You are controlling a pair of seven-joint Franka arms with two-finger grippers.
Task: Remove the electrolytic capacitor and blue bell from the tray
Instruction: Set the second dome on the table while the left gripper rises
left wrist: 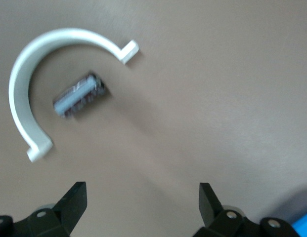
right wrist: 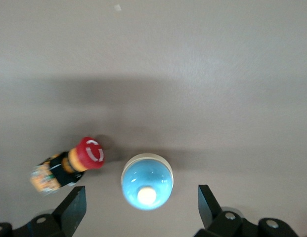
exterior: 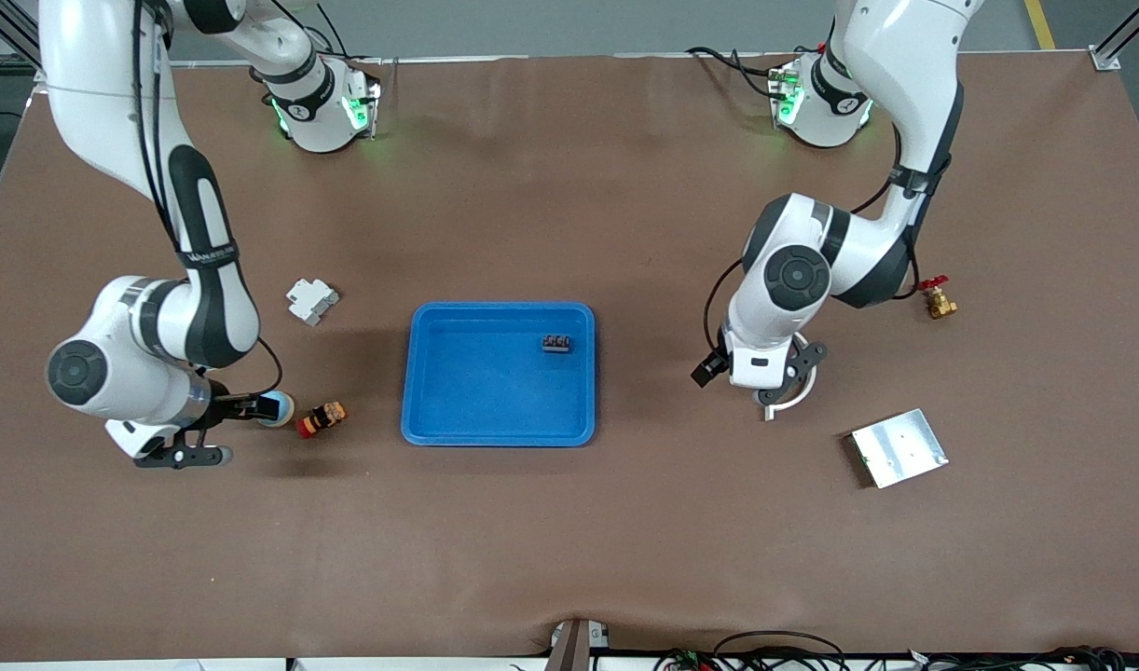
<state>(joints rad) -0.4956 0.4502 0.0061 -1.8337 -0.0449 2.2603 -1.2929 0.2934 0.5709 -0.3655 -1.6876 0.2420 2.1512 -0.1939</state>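
Note:
The bell (right wrist: 147, 181) is a blue dome on a white base with a pale knob on top. It stands on the table just ahead of my right gripper (right wrist: 141, 202), which is open and well above it; it also shows in the front view (exterior: 278, 408), right at that gripper (exterior: 251, 407). The capacitor (left wrist: 79, 95) is a small grey cylinder lying inside a white curved clamp (left wrist: 20, 84). My left gripper (left wrist: 142, 202) is open and empty, above the table a little short of it. In the front view the capacitor is hidden under the left gripper (exterior: 775, 396).
A blue tray (exterior: 476, 396) at mid-table holds a black terminal block (exterior: 555, 344). A red-capped push button (exterior: 321, 419) lies beside the bell, also in the right wrist view (right wrist: 69, 165). Elsewhere: a white plastic part (exterior: 311, 301), a brass valve (exterior: 939, 300), a metal plate (exterior: 898, 447).

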